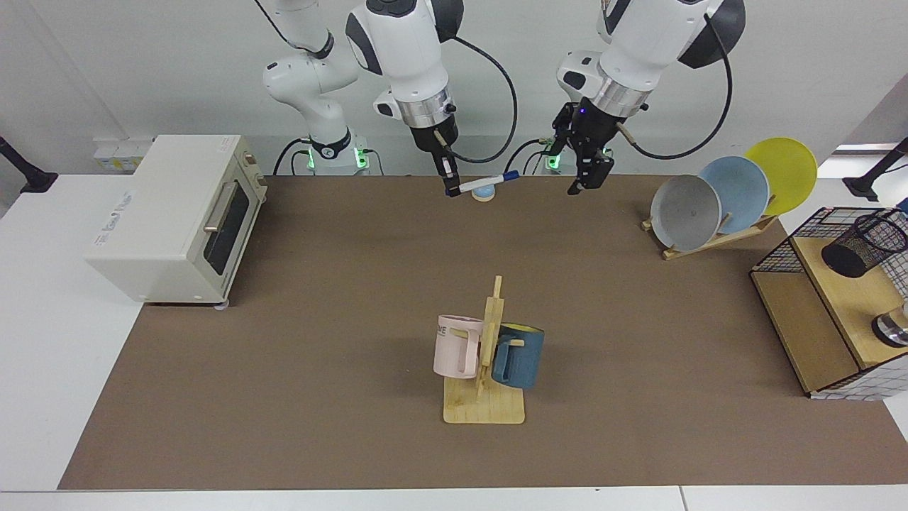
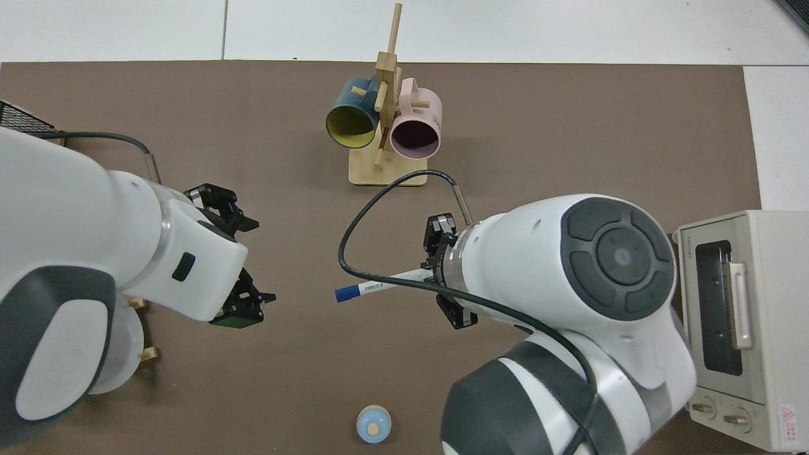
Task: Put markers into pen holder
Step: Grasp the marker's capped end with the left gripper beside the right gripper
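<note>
Your right gripper (image 1: 447, 186) is clamped on the white barrel end of the slim white marker with the dark blue cap (image 1: 486, 182), held clear above the brown table mat (image 1: 340, 298) at the far side. The marker lies nearly level, and in the facing view its capped end points rightward at the left gripper (image 1: 585, 174). That gripper's fingers stand spread and empty, near the cap but not touching. The gap runs across the marker's own long axis, so a handover looks likely. The small black wire-mesh pen holder (image 1: 862, 245) sits tipped on the wooden wire-grid shelf (image 1: 809, 319) at the far right edge, nearer your left arm's side.
</note>
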